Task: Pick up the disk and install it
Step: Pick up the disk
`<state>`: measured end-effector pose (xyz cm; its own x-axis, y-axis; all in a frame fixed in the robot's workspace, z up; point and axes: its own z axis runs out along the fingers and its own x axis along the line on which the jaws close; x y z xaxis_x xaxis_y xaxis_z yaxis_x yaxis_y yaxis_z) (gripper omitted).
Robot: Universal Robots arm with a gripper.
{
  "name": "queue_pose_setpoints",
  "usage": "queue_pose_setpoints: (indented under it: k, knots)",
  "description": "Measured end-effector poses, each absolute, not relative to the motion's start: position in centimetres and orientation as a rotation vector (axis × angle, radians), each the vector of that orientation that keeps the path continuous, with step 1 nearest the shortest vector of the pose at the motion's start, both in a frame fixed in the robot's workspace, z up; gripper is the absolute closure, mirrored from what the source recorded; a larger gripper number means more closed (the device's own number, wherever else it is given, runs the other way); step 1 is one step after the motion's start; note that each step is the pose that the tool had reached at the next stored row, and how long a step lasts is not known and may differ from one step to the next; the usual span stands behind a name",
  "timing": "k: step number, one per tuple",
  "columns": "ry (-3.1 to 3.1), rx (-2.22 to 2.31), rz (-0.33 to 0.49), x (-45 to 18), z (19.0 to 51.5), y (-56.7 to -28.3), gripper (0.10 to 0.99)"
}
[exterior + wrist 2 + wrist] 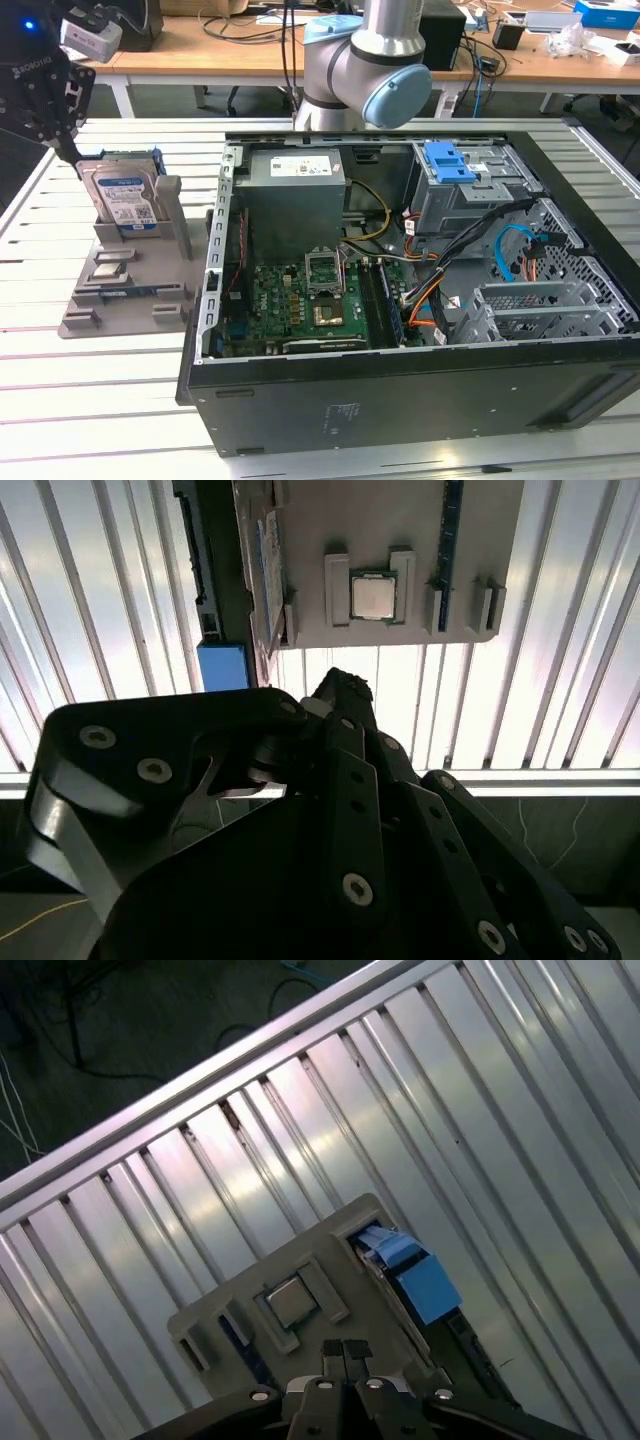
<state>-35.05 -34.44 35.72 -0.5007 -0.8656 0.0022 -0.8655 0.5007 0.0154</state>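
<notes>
Fingers [329, 1352] of the gripper [342, 1348] are pressed together, holding nothing, above the grey stand [320, 1258] and close by the upper corner of the disk [124, 196]; whether they touch it cannot be told. The disk, in its blue carrier, stands upright on edge in a slot of the stand, which also bears a processor chip [290, 1302]. The stand rests on the slatted desk [90, 400] at the exterior view's left, beside the open computer case [400, 410] with its grey drive cage [470, 190].
</notes>
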Motion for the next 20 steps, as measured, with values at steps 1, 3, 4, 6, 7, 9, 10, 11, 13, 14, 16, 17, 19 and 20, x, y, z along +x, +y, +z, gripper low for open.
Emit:
queue_pose_setpoints:
  k: [1, 3, 4, 6, 7, 9, 10, 11, 13, 14, 16, 17, 19, 20]
  knots:
    - [-2.703, 1.582, -0.019, -35.05, 35.72, -34.44, 0.980]
    - [-2.678, 1.623, -0.019, -35.05, 35.72, -34.44, 0.980]
    - [-2.667, 1.642, -0.019, -35.05, 35.72, -34.44, 0.980]
    - [-2.646, 1.674, -0.019, -35.05, 35.72, -34.44, 0.980]
    - [-2.635, 1.692, -0.018, -35.05, 35.72, -34.44, 0.980]
    - [-2.609, 1.731, -0.018, -35.05, 35.72, -34.44, 0.980]
    - [-2.600, 1.744, -0.018, -35.05, 35.72, -34.44, 0.980]
    - [-2.591, 1.758, -0.018, -35.05, 35.72, -34.44, 0.980]
    - [-2.573, 1.784, -0.018, -35.05, 35.72, -34.44, 0.980]
    - [-2.562, 1.800, -0.018, -35.05, 35.72, -34.44, 0.980]
    - [-2.542, 1.827, -0.018, -35.05, 35.72, -34.44, 0.980]
    - [-2.533, 1.840, -0.017, -35.05, 35.72, -34.44, 0.980]
    - [-2.512, 1.868, -0.017, -35.05, 35.72, -34.44, 0.980]
    - [-2.502, 1.881, -0.017, -35.05, 35.72, -34.44, 0.980]
